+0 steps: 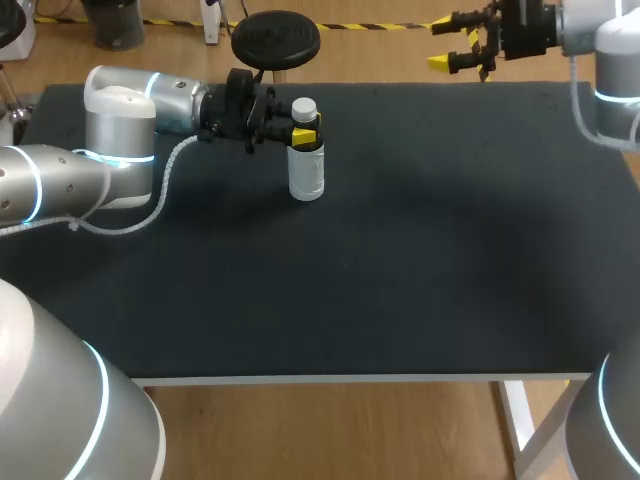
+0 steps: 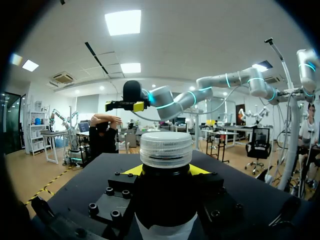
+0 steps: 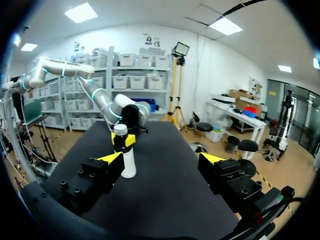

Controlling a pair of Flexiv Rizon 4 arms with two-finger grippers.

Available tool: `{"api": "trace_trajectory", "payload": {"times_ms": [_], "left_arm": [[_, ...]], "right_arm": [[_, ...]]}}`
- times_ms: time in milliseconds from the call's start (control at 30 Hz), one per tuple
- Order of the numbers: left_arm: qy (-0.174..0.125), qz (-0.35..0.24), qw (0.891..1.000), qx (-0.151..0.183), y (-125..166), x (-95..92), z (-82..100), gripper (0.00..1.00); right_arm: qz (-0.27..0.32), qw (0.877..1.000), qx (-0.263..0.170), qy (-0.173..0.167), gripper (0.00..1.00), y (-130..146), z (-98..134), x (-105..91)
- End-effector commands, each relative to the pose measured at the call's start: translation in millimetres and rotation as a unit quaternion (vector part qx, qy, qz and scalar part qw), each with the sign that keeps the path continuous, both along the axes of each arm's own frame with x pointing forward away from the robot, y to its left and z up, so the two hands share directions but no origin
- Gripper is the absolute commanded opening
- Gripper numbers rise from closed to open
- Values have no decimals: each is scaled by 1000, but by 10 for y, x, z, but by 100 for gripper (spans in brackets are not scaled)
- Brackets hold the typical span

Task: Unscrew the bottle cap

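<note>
Upper left in the head view, the bottle stands upright, cap on top; the left gripper pinches its neck. The right gripper, upper right, is spread.

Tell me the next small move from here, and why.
Probably bring the right claw in over the table toward the cap. The left claw appears to grip the upright bottle at its neck, just below the cap. The right claw hangs open at the table's far right corner, well away from it, so nothing is on the cap yet.
</note>
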State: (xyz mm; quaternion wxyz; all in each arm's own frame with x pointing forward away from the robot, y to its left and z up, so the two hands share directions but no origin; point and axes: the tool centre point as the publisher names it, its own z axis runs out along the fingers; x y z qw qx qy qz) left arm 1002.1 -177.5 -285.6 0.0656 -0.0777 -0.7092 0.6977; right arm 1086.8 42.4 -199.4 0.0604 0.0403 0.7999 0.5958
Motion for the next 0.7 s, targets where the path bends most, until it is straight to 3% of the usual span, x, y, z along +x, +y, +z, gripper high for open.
{"api": "trace_trajectory", "payload": {"times_ms": [33,167,300,400,700], "left_arm": [[0,-4,1000,-1,4,23,-10,0],[0,-4,1000,-1,4,23,-10,0],[0,-4,1000,-1,4,23,-10,0],[0,-4,1000,-1,4,23,-10,0],[0,-4,1000,-1,4,23,-10,0]], "right_arm": [[211,975,35,57,100,28,-80,33],[208,976,26,64,100,100,-143,10],[152,986,7,63,100,160,-206,28],[116,992,-2,44,100,238,-231,1],[35,999,-8,38,100,475,-311,-24]]}}
